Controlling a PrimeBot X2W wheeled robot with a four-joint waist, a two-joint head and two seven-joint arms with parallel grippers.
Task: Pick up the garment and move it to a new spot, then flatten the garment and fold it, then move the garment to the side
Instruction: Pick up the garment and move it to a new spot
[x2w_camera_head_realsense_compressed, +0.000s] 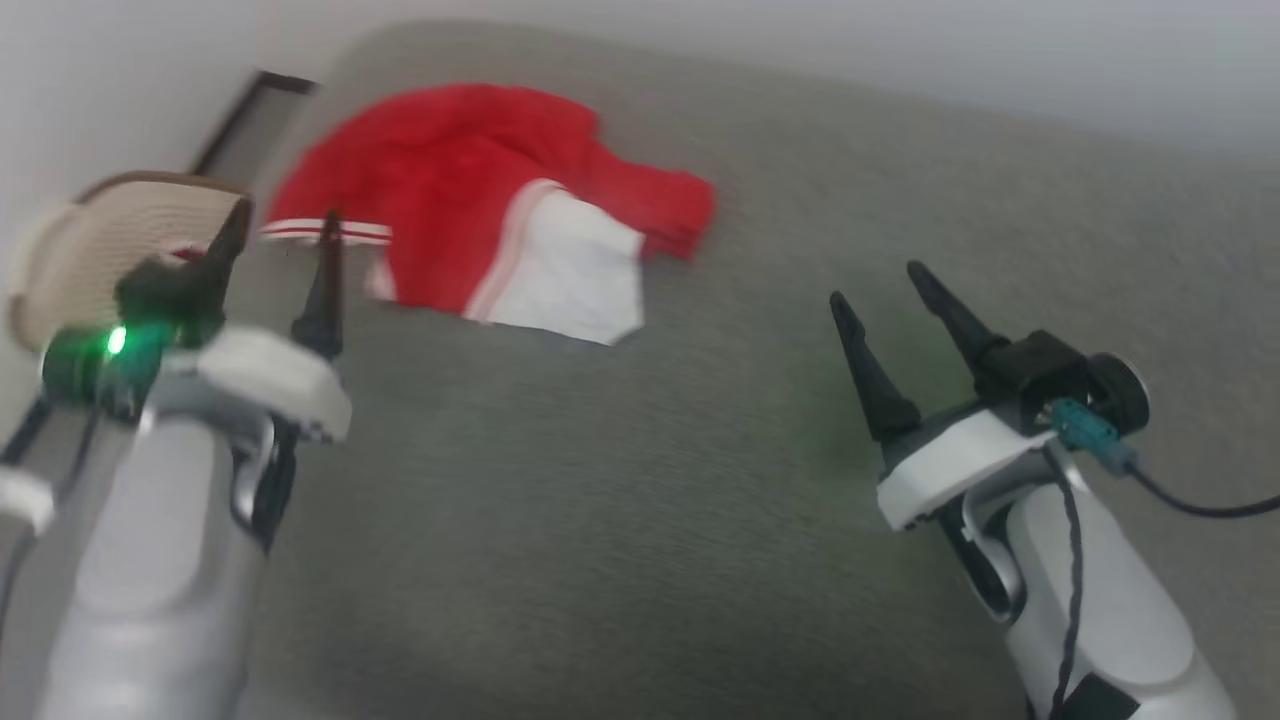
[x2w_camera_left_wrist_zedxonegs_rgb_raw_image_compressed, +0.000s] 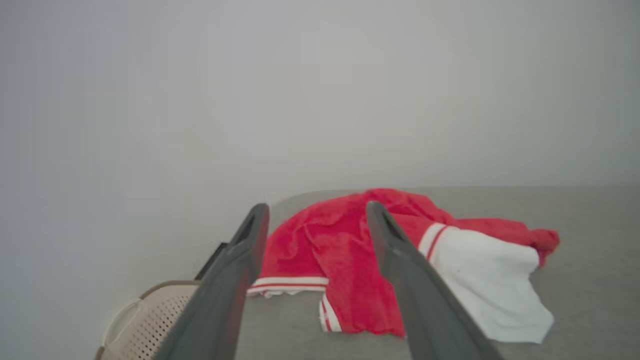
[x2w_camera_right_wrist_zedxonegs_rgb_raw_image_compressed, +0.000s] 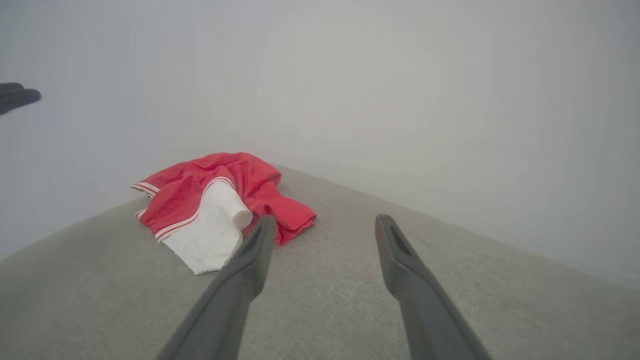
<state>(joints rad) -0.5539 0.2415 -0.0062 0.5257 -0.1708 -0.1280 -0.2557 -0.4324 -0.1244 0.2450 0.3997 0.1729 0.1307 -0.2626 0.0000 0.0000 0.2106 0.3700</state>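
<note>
Scanning from the left, we are seeing a beige basket (x2w_camera_head_realsense_compressed: 110, 235) with a perforated, mesh-like wall and a rounded rim, sitting just off the surface's edge. The left gripper (x2w_camera_head_realsense_compressed: 285, 212) is hovering just short of the garment, its long dark tapered fingers standing apart and carrying nothing. The garment (x2w_camera_head_realsense_compressed: 450, 190) is lying crumpled on the far-left part of the grey surface (x2w_camera_head_realsense_compressed: 650, 480). It is looking thin and soft: bright red, a white panel, and striped trim running along the hems. The surface is showing a fine woven texture and a rounded corner. The right gripper (x2w_camera_head_realsense_compressed: 875, 282) is hanging over bare fabric well apart from the garment, fingers spread and empty. We are judging the task as barely starting. Nothing is gripped yet, so the pickup, move, flattening, folding and setting aside are all remaining.
</note>
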